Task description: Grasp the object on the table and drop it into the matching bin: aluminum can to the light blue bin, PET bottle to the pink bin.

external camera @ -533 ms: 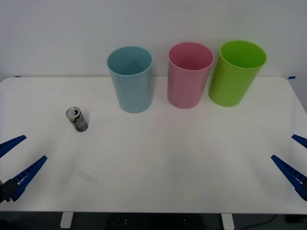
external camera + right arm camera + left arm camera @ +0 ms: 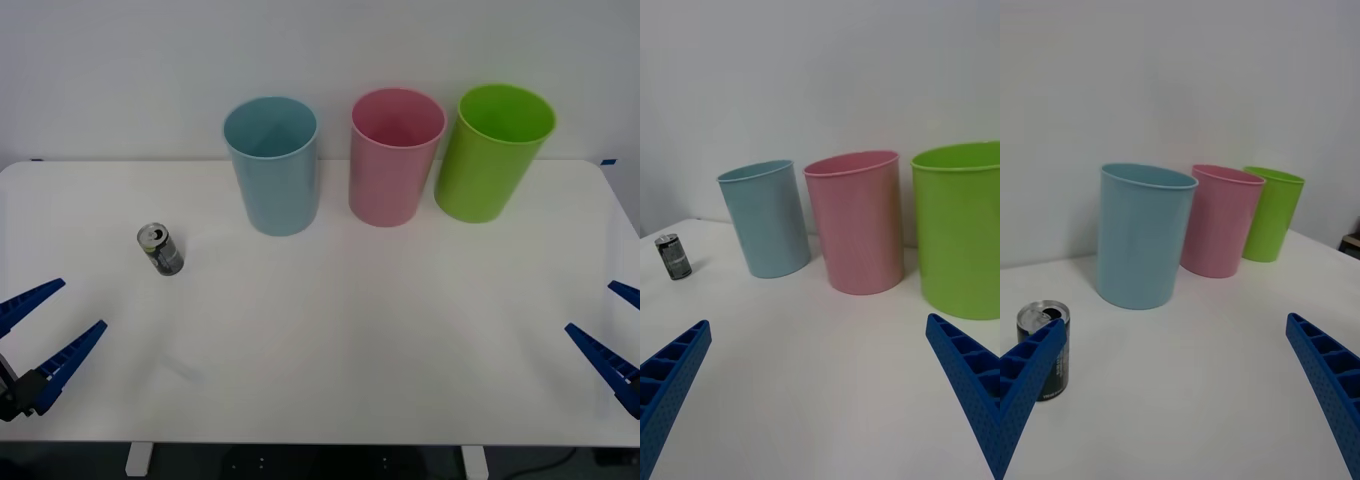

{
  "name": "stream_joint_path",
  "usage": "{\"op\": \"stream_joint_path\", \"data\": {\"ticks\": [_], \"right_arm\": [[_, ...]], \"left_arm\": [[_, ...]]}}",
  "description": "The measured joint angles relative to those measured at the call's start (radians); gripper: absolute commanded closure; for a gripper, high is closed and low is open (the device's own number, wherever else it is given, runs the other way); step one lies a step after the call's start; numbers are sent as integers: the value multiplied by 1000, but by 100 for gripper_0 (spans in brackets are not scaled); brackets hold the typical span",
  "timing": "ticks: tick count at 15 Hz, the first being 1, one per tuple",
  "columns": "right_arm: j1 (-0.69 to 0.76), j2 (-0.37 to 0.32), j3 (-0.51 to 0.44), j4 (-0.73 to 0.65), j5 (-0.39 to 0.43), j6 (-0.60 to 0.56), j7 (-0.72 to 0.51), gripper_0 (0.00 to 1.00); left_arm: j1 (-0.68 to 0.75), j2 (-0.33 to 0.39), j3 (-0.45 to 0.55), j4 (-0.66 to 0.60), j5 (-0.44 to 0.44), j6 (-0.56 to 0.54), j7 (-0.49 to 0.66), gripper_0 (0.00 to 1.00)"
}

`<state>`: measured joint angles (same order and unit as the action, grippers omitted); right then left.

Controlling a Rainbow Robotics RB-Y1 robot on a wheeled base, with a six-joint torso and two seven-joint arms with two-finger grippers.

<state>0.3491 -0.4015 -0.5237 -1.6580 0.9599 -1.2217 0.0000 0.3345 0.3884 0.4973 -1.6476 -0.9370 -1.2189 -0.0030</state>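
Observation:
The aluminum can (image 2: 160, 249), small and dark with a silver top, stands upright on the left part of the white table (image 2: 350, 330). It also appears far off in the right wrist view (image 2: 673, 256). My left gripper (image 2: 82, 304) is open near the table's front left, short of the can. In the left wrist view, one finger of that gripper (image 2: 1174, 322) overlaps the can (image 2: 1043, 315). My right gripper (image 2: 590, 306) (image 2: 818, 322) is open at the front right. The light blue bin (image 2: 272, 170) and the pink bin (image 2: 395, 160) stand at the back.
A lime green bin (image 2: 492, 155) stands to the right of the pink one. All three bins line up near the table's far edge against a plain wall. Bare tabletop stretches between the can, the bins and both grippers.
My left gripper has shifted slightly to the right, toward the can. The can, the bins and the right gripper have not moved.

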Motion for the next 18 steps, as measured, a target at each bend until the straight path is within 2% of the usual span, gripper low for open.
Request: {"op": "stream_joint_path", "data": {"ticks": [4,7,18], "right_arm": [[0,0,0,0,0,0,0,0],[0,0,0,0,0,0,0,0],[0,0,0,0,0,0,0,0]], "left_arm": [[8,1,0,7,3,39,-2,0],[18,0,-28,9,-2,126,-16,0],[39,-6,-101,15,-139,362,-67,0]]}}
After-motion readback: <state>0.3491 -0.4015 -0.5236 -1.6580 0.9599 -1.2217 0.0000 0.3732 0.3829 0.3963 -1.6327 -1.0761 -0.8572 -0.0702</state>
